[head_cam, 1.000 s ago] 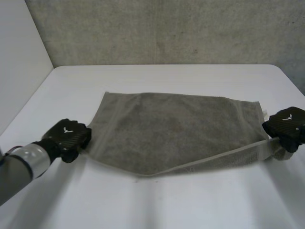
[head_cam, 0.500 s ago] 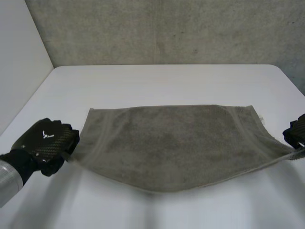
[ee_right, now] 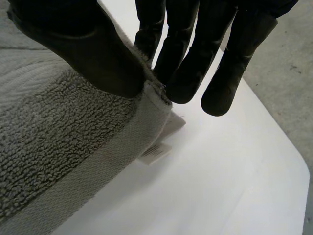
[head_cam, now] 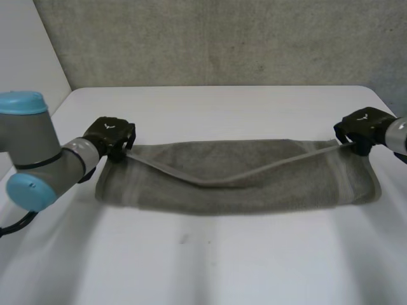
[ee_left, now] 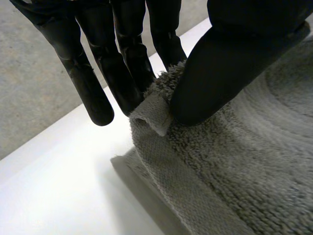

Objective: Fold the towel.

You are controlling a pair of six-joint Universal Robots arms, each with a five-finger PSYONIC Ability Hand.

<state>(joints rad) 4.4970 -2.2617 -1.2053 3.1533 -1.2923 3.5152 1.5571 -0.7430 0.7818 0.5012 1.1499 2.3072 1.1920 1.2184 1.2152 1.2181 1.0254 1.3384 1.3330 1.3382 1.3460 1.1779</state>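
- Head view: the towel (head_cam: pixel 254 184), grey-green, lies as a long band across the middle of the white worktop (head_cam: pixel 203 267). Its long sides run parallel to the far edge, and it is doubled, an upper layer over a lower one.
- Head view: the upper layer's free edge is raised at both ends and sags to the lower layer between the hands, forming a shallow V.
- Head view: the left robot hand (head_cam: pixel 109 135) is at the towel's far corner toward the worktop's left edge. The right robot hand (head_cam: pixel 359 127) is at the far corner toward the right edge. A rough grey wall (head_cam: pixel 222 38) stands behind the far edge.
- The wrist views give the grip, which the head view leaves too small to read.
- Left wrist view: the left thumb (ee_left: pixel 225 68) presses a towel corner against straight fingers (ee_left: pixel 122 63), so this hand is pinching the towel. The hemmed tip of the corner pokes out between them, and the outermost finger stands clear of the cloth.
- Right wrist view: the right thumb (ee_right: pixel 83 49) and fingers (ee_right: pixel 181 54) pinch the hemmed corner in the same manner, again with the outermost finger clear of the cloth.
- Right wrist view: a small white label (ee_right: pixel 155 152) hangs from the hem just beneath the pinched corner. Past the fingertips lies the worktop's rounded corner, with grey floor (ee_right: pixel 288 73) beyond it.
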